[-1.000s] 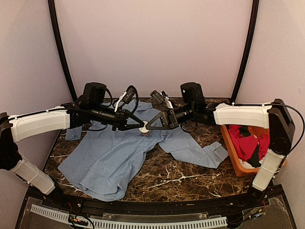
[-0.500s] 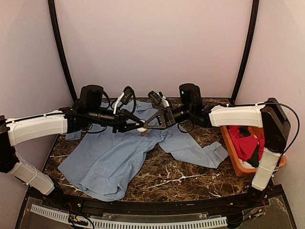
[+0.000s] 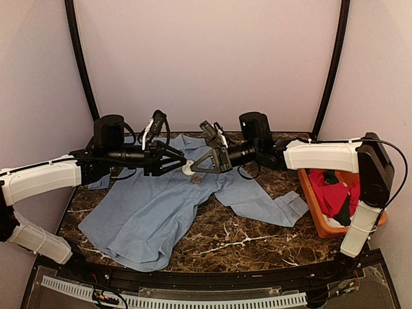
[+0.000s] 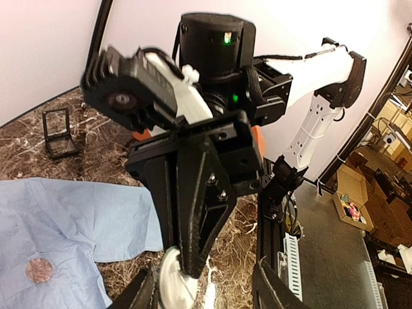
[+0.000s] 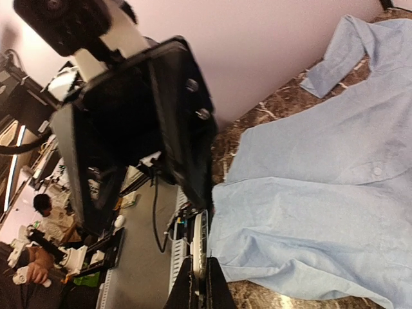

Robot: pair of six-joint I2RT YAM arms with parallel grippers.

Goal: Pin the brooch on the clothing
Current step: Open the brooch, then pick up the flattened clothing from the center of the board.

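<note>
The brooch point(image 3: 187, 170) is a white disc held in the air over the clothing point(image 3: 161, 212), a light blue shirt spread flat on the marble table. My right gripper point(image 3: 192, 168) is shut on the disc's edge. The right wrist view shows the brooch point(image 5: 201, 248) edge-on between the pinched fingertips point(image 5: 216, 290) of my right gripper point(image 5: 202, 291). My left gripper point(image 3: 181, 165) faces it from the left, jaws open. In the left wrist view, the left gripper point(image 4: 206, 295) straddles the brooch point(image 4: 174, 283) without touching it. A small brown round piece point(image 3: 196, 181) lies on the shirt below.
An orange bin point(image 3: 311, 203) holding a red garment point(image 3: 335, 193) stands at the table's right edge. A small black stand point(image 4: 58, 132) sits at the back near the wall. One shirt sleeve point(image 3: 283, 209) stretches toward the bin.
My left gripper has opened, let go of the white disc and drawn back to the left. My right gripper has kept its hold and shifted slightly left and up.
</note>
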